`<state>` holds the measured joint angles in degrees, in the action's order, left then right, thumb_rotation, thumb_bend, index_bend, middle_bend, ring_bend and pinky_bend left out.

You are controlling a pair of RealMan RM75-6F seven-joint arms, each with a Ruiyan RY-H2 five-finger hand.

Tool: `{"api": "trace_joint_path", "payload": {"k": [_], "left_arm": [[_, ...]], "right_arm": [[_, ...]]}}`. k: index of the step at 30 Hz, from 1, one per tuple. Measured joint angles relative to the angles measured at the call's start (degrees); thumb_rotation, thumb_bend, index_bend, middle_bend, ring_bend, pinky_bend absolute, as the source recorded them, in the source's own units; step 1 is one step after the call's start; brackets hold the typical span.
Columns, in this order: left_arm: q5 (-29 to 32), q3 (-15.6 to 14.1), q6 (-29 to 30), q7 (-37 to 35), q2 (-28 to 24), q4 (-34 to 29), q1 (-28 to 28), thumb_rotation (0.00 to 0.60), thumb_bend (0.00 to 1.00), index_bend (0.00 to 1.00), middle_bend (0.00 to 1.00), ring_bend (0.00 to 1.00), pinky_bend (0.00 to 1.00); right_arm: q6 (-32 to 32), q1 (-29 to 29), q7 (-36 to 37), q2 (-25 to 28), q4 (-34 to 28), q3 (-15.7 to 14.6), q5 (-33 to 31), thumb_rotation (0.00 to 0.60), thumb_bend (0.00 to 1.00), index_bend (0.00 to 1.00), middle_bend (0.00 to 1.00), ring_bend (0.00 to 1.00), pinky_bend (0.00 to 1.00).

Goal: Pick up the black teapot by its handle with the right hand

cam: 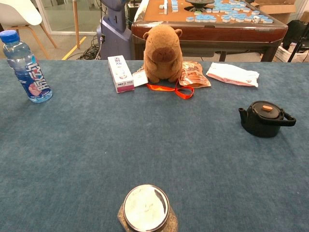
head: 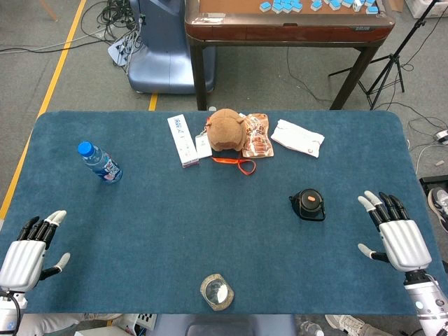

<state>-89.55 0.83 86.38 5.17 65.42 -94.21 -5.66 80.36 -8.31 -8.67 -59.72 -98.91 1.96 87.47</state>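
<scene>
A black teapot [head: 308,204] sits upright on the blue bench [head: 210,231], toward the robot's right side and about midway between the near and far edges, with bare cloth all around it. The right hand [head: 395,234] hovers near the bench's right-hand corner, palm down, fingers spread and holding nothing. From that hand the teapot lies to the left and slightly farther out, apart from it with open bench between. The left hand [head: 28,252] hovers at the opposite corner, fingers likewise spread and empty, well apart from the teapot; the right hand is plainly the nearer of the two.

In the chest view the teapot [cam: 264,119] shows its spout pointing left and its handle reaching out to the right, so its long axis runs across the bench and the handle end faces the right hand's side. That orientation looks favourable: the reach would likely be a short sideways move inward to meet the handle first, without crossing over the lid or spout. Neither hand appears in the chest view.

Well behind the teapot, along the far side, stand a plush toy [head: 225,130], a snack packet [head: 256,134] and a white pouch [head: 297,137]; a water bottle [head: 100,162] stands far left.
</scene>
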Motion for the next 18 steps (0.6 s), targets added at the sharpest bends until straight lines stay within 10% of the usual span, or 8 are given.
{"api": "trace_joint_path", "payload": {"k": [11,18], "left_arm": [[-0.73,0.01,0.81,-0.62,0.47,0.65,0.23,0.6,0.27,0.09,0.11,0.16,0.11],[-1.02,-0.02,0.4,-0.62,0.47,0.77,-0.08,0.6,0.27,0.09,0.11,0.16,0.12]], "right_arm": [[1.85,0.43,1.63,0.25,0.35,0.4,1.11,0.6,0.15,0.0,0.14,0.0,0.0],[1.1,-0.13,1.52,1.31,0.13,0.83,1.02,0.6,0.15,0.0,0.2,0.1,0.26]]}}
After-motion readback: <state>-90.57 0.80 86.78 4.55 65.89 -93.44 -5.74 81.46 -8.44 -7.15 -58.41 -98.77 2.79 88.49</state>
